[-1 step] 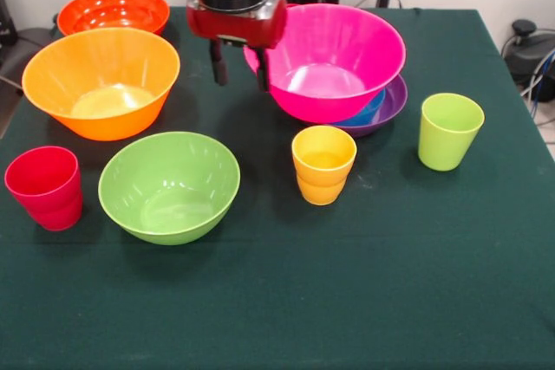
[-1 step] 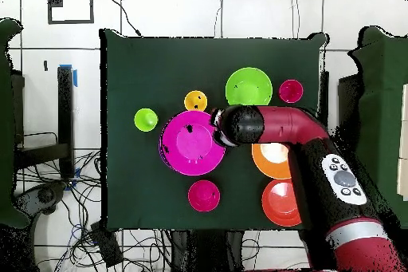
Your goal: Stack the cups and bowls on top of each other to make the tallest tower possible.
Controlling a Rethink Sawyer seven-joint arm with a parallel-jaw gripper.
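The tower (image 1: 368, 106) sits toward the back of the green counter (image 1: 364, 301): purple bowl (image 1: 392, 107) at the bottom, a sliver of blue bowl (image 1: 364, 113) tucked inside it, and the big pink bowl (image 1: 334, 62) riding on top, tilted a touch. Three pieces nested, so an early stage by my reckoning.

The claw (image 1: 239, 65) hangs right at the pink bowl's rim, one finger just outside the wall, the other out in free air. The fingers stand apart with nothing between them — whether that near finger is touching the rim, I can't say.

Plenty left on the counter. The light orange bowl (image 1: 102, 81) and the red-orange bowl (image 1: 114, 10) behind it sit loose, well away from the stack. The lime green bowl (image 1: 169, 185) is up front, with the red cup (image 1: 45, 186) just beside it. The yellow cup (image 1: 323, 164) stands in front of the tower, the lime green cup (image 1: 449, 131) off to its side. From overhead, one more small reddish bowl (image 2: 204, 195) shows on the robot's side of the pink one.

That's four bowls and three cups unstacked — most of the job ahead.
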